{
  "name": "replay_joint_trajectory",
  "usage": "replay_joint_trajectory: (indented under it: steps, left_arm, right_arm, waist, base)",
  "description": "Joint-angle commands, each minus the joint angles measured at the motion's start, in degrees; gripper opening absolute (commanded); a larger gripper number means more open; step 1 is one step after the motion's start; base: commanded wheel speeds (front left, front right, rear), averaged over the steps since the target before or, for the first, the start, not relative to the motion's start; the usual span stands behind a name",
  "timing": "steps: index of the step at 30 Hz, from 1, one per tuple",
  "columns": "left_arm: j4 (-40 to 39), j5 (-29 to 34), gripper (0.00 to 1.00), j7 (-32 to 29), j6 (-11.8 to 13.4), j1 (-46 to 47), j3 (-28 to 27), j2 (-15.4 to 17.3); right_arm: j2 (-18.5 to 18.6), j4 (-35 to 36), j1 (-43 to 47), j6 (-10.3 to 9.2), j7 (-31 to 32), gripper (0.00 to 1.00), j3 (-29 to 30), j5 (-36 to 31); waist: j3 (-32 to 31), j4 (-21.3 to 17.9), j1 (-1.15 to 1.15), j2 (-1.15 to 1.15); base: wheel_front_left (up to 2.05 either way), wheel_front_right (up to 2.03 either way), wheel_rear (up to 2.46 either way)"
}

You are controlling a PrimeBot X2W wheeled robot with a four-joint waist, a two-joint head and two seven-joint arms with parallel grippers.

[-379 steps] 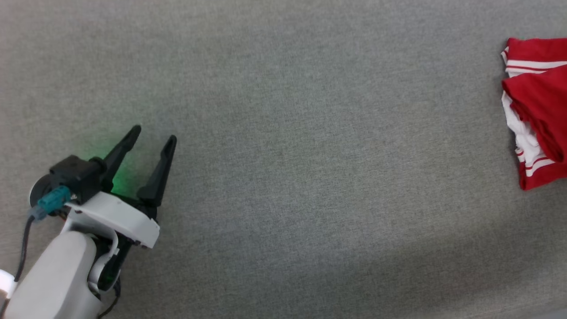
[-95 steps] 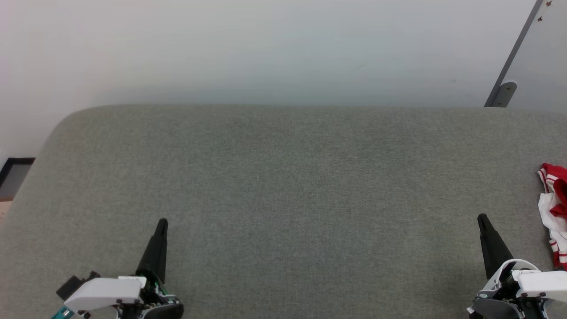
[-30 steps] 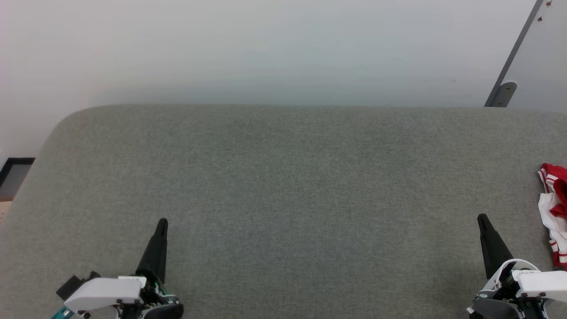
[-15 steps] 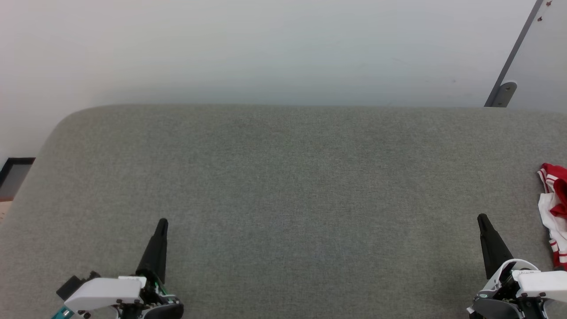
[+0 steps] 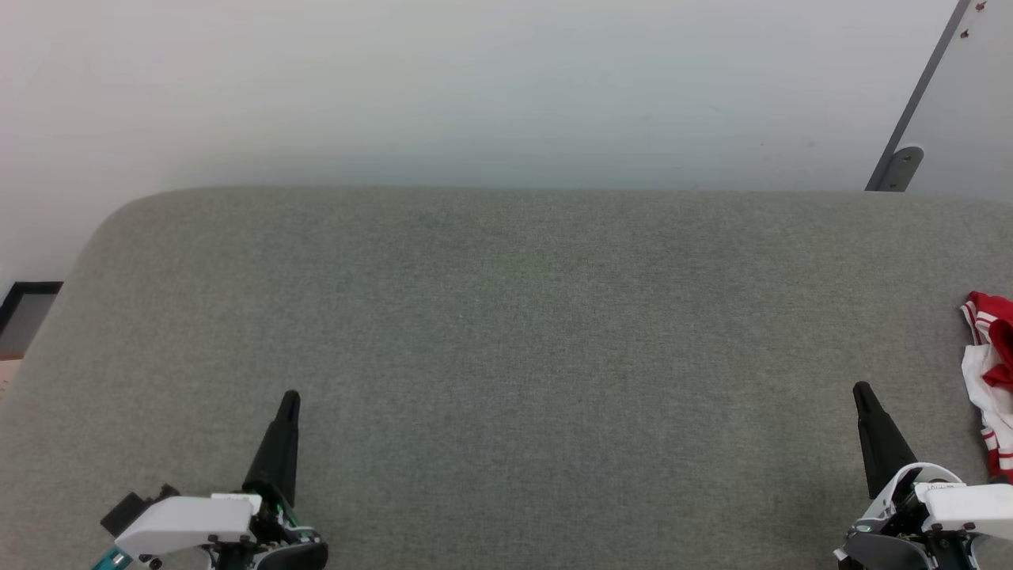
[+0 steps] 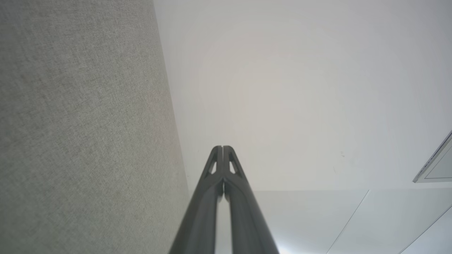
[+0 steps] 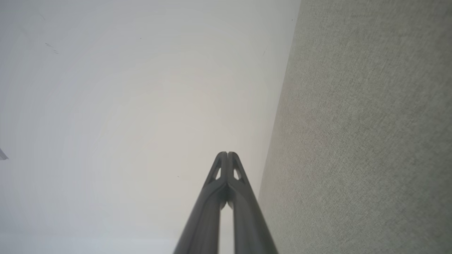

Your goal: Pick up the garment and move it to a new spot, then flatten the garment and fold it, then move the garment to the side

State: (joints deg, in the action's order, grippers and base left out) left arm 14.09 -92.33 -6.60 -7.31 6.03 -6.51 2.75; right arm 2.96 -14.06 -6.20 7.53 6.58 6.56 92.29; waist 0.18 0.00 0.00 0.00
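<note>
Woven grey surface (image 5: 506, 317) bears the folded garment (image 5: 989, 380); tapered left claw (image 5: 290, 396) and right claw (image 5: 861, 388) pinched together.

The garment (image 5: 986, 372) is showing red, white and striped trim; the table (image 5: 506, 332) is looking heathered grey

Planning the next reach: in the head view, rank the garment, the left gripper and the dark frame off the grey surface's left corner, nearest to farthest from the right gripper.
1. garment, just to the right of the right gripper.
2. left gripper, far across the grey surface, lower left.
3. dark frame, past the surface's left corner.
</note>
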Motion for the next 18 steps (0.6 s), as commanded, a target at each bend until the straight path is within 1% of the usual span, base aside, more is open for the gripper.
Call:
replay_joint_trajectory:
  steps: [1,18]
  left_arm:
    - [-0.09,-0.18,0.0,-0.07,-0.33,0.5,-0.07,0.04]
    - [-0.09,-0.19,0.0,-0.07,-0.33,0.5,-0.09,0.04]
  right_arm:
    - [-0.19,0.04,-0.14,-0.08,0.12,0.0,-0.03,0.24]
    - [-0.19,0.04,-0.14,-0.08,0.12,0.0,-0.03,0.24]
  waist:
    - [0.0,0.0,0.0,0.0]
    - [0.0,0.0,0.0,0.0]
  base:
    - [0.0,0.0,0.0]
    - [0.0,0.0,0.0]
